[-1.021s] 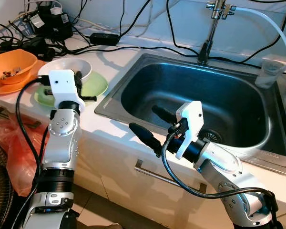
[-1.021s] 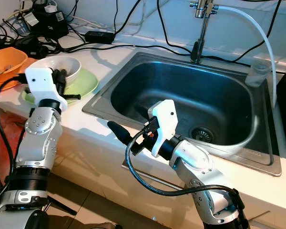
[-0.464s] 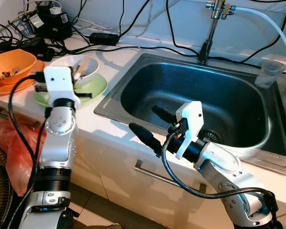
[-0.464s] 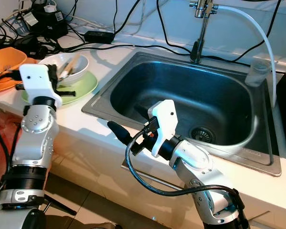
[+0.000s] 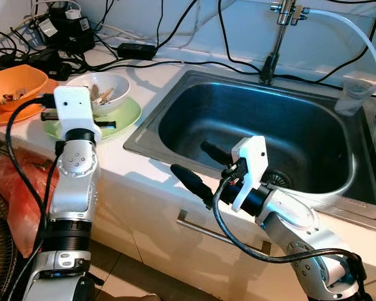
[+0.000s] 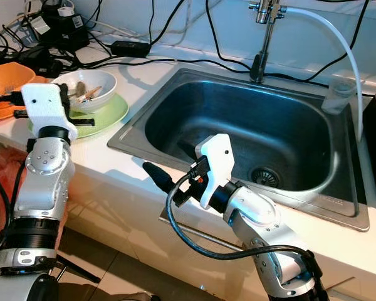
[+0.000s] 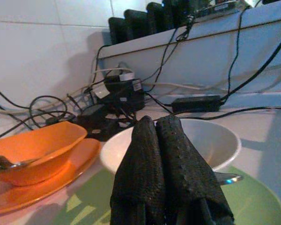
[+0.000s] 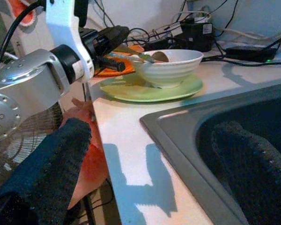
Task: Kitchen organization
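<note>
Both pairs of jaws differ: the left gripper [image 7: 166,173] has its two black fingers pressed together with nothing between them, hovering just beside the white bowl [image 5: 108,89]; the right gripper [image 5: 203,169] is spread wide and empty, one finger out over the counter's front edge, the other above the basin of the steel sink [image 5: 144,135].

The white bowl sits on a pale green plate [image 5: 128,113] on the counter, left of the sink. Some utensils lie inside the bowl, though what they are is hard to make out. Further left, an orange bowl [image 5: 15,84] rests on an orange plate, holding a spoon.

Risks, as I judge them: the clenched left fingers sit very close to the bowl's rim, so a push forward could shove bowl and plate toward the sink edge or tip the utensils out. The plate lies near the counter's front edge, so a nudge the other way might send it to the floor.

Surroundings: a pale counter [image 5: 144,182] crowded at the back with black cables and power adapters [image 5: 66,28], a tap [image 5: 282,19] with a white hose, a clear plastic cup [image 5: 358,94] at the sink's right, and an orange plastic bag [image 5: 19,194] hanging low on the left.
</note>
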Available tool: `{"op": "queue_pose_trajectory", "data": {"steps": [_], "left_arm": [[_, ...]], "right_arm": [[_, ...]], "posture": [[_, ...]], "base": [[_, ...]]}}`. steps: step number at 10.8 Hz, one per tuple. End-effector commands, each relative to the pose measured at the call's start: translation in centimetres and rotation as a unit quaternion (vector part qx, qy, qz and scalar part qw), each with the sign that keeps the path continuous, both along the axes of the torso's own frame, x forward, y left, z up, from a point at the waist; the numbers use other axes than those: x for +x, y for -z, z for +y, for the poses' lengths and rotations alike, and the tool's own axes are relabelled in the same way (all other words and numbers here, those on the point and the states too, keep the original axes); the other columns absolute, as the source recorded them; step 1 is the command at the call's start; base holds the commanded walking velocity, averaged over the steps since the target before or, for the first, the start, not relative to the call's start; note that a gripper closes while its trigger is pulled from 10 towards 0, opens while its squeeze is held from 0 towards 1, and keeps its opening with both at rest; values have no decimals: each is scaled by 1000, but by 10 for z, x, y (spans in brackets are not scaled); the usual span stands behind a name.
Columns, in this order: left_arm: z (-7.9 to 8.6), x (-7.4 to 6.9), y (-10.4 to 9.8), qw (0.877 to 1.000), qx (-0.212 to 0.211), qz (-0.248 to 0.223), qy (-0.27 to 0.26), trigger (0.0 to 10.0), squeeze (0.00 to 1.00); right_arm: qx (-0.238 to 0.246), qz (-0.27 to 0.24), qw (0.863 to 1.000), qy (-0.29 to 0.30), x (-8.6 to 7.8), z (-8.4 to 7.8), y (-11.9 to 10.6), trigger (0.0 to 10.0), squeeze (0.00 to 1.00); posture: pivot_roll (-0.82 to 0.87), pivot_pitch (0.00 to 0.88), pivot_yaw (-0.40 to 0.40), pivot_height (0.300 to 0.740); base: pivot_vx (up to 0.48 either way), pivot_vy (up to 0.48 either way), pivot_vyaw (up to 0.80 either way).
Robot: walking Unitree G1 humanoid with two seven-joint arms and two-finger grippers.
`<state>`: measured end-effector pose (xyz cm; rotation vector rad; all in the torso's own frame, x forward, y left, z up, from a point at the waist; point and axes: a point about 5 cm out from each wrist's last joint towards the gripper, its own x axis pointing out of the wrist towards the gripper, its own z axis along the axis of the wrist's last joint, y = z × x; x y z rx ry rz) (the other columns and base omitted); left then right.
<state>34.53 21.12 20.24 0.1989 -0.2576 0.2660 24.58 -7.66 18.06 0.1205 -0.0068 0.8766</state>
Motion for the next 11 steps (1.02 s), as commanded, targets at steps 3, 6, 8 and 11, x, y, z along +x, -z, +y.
{"op": "queue_pose_trajectory", "data": {"steps": [3,6,8,11], "left_arm": [[4,3,-14,1000,10,-23,-17,118,0],[7,4,-16,999,15,-28,-19,0,0],[10,6,-14,1000,5,-24,-19,941,0],[10,9,-33,998,21,-59,-18,0,0]], "right_arm": [[-2,-12,1000,3,-1,0,-4,10000,0],[-2,-12,1000,4,-1,0,-3,10000,0],[-3,-13,1000,2,-1,0,-3,10000,0],[-3,-12,1000,3,-1,0,-3,10000,0]], "posture": [[17,0,30,740],[17,0,30,740],[17,0,29,740],[14,0,31,740]], "base": [[0,0,0],[0,0,0],[0,0,0],[0,0,0]]}}
